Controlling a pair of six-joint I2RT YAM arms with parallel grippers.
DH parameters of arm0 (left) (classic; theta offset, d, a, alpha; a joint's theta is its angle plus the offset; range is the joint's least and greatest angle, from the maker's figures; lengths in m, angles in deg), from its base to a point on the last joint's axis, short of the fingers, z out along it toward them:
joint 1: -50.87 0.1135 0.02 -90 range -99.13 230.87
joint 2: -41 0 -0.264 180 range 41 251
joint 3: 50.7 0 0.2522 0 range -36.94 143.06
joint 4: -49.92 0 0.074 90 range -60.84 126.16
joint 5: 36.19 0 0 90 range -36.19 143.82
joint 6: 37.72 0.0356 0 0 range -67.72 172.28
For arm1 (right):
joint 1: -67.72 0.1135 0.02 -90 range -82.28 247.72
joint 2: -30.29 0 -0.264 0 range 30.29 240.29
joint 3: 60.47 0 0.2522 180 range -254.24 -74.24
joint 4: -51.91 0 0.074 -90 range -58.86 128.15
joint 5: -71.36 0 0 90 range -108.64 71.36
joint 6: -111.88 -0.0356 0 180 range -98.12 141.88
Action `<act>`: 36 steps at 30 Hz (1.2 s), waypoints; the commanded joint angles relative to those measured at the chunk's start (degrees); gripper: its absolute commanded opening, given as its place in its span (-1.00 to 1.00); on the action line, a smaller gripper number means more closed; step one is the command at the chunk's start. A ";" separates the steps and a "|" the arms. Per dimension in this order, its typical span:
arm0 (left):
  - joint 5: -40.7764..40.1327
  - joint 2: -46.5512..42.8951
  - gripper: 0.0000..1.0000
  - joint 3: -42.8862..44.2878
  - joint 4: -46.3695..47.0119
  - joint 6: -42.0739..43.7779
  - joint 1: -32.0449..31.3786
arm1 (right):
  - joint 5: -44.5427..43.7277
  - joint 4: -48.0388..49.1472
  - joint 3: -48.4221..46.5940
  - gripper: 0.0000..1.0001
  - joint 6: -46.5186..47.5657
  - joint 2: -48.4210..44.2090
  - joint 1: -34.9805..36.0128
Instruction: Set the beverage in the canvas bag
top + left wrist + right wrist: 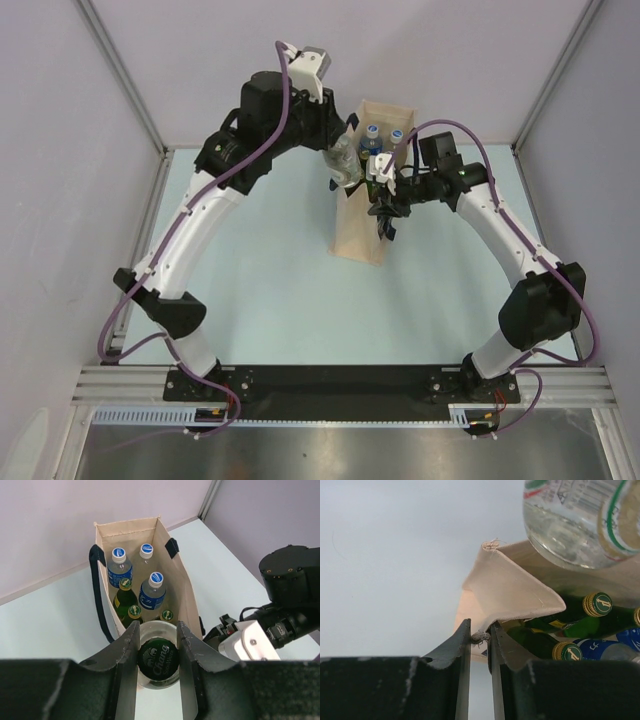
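The beige canvas bag (362,215) stands upright at the table's middle back, with navy handles. It also shows in the left wrist view (180,577), holding several blue-capped and green bottles. My left gripper (157,652) is shut on a clear bottle with a dark green Chang cap (159,661), held over the near end of the bag's mouth; in the top view the bottle (344,160) hangs at the bag's left rim. My right gripper (480,637) is shut on the rim corner of the bag (510,592), holding it open. The clear bottle's base (575,515) hangs above.
Grey walls and metal frame posts close in the back and sides (120,80). The pale table surface (270,300) lies around the bag. The right arm's wrist (280,605) sits close to the bag's right side.
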 commanded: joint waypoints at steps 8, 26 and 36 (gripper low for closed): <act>0.74 5.23 -1.00 8.35 15.24 -3.12 -1.33 | 2.69 -4.33 1.24 -0.88 6.53 -2.03 1.61; 0.22 12.44 -0.99 7.74 18.14 -2.24 -1.77 | 2.34 -7.41 2.30 -0.90 12.42 -3.44 1.78; 4.52 13.85 -1.00 2.20 15.33 0.66 -2.91 | 4.80 -7.41 1.15 -0.90 10.05 -3.53 0.47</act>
